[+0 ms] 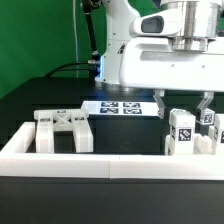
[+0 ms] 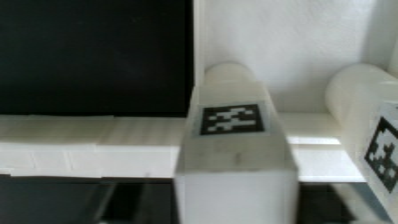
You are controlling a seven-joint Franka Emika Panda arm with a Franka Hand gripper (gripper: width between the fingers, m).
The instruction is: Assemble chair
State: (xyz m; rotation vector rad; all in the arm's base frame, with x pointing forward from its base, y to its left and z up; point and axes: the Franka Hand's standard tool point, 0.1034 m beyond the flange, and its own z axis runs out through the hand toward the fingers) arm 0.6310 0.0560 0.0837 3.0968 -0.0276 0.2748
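Note:
The chair is in loose white parts. A square post with a black-and-white tag stands upright at the exterior view's right, and a second tagged post stands close beside it. My gripper hangs over the first post with one finger on each side, and a gap shows between fingers and post. In the wrist view this post fills the middle, running down between my gripper's dark fingers, with the other post beside it. The cross-braced frame lies at the exterior view's left.
A long low white border wall runs along the front of the black table. The marker board lies flat behind the parts, near the robot's base. A green backdrop stands at the back.

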